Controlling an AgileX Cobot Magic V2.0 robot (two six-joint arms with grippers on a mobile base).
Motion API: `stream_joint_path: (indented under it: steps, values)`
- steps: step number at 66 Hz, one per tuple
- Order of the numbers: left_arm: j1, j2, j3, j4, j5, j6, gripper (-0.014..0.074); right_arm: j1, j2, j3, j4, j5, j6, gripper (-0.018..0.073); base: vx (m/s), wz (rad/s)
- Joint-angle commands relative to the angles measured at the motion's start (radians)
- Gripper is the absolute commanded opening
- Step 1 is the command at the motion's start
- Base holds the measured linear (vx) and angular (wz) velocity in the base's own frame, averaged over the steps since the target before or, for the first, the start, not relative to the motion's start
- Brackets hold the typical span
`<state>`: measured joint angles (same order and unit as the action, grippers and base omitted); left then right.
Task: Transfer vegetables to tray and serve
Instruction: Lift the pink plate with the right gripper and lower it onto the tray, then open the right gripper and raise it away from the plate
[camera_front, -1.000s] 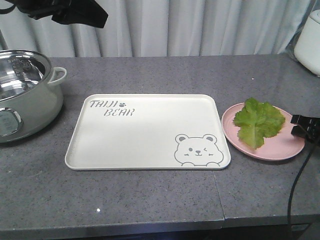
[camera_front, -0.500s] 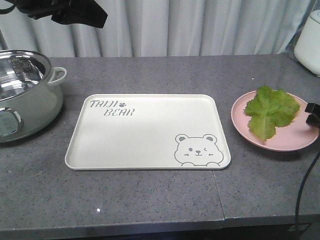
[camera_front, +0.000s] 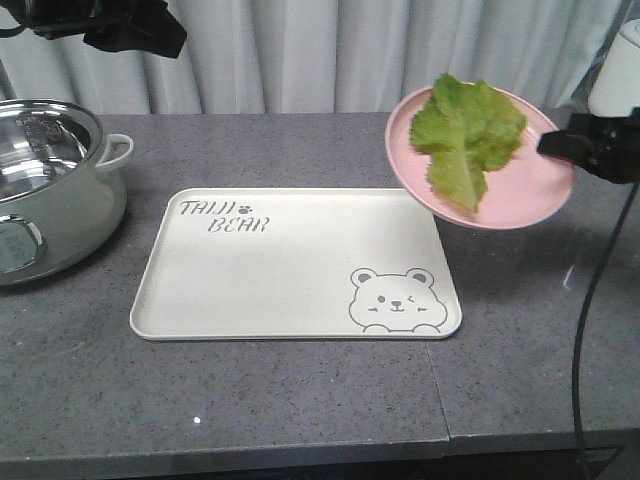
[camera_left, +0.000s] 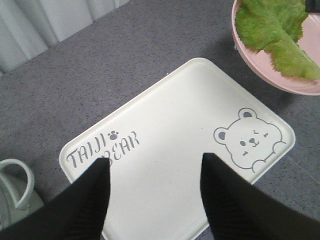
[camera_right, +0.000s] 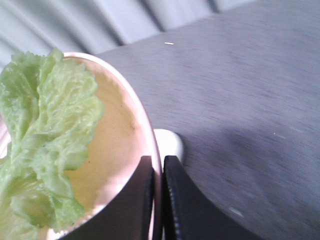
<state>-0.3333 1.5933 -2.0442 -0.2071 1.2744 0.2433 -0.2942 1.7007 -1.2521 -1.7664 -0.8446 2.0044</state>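
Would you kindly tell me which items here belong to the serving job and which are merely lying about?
In the job: lettuce leaf, pink plate, tray, right pincer.
Lying about: green pot, white appliance.

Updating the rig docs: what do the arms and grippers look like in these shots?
Both are black. The left gripper has two broad fingers with a fine ribbed texture, tapering to blunt tips. The right gripper has flat, smooth, straight-edged fingers. In the front view a thin black cable hangs below it. No markings or labels are visible.
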Motion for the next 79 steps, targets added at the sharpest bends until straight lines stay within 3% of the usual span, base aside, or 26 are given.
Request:
stream_joint_path:
  steps: [1, 15, 31, 41, 64, 73, 79]
  values:
    - [-0.002, -0.035, -0.026, 0.051, -0.026, -0.038, 0.0402, 0.102, -0.055, -0.084, 0.016, 0.013, 0.027, -0.0002, 0.00, 0.00]
    - [-0.002, -0.035, -0.026, 0.153, -0.026, -0.089, 0.0402, 0.340, -0.006, -0.141, 0.016, 0.178, 0.033, -0.0002, 0.00, 0.00]
    - [-0.002, -0.036, -0.026, 0.218, -0.026, -0.111, 0.0402, 0.484, 0.138, -0.149, 0.016, 0.273, 0.030, -0.0002, 0.00, 0.00]
    - [-0.002, -0.036, -0.026, 0.218, -0.026, -0.111, 0.0402, 0.528, 0.200, -0.154, 0.016, 0.333, -0.005, -0.0002, 0.00, 0.00]
    - [-0.002, -0.036, -0.026, 0.218, -0.026, -0.111, 0.0402, 0.562, 0.308, -0.243, 0.016, 0.282, -0.009, 0.0020, 0.00, 0.00]
    - [-0.002, -0.036, -0.026, 0.218, -0.026, -0.111, 0.0402, 0.562, 0.317, -0.243, 0.016, 0.252, -0.039, 0.0091, 0.00, 0.00]
    - [-0.002, -0.036, -0.026, 0.218, -0.026, -0.111, 0.0402, 0.562, 0.317, -0.243, 0.016, 0.254, -0.039, 0.0194, 0.00, 0.00]
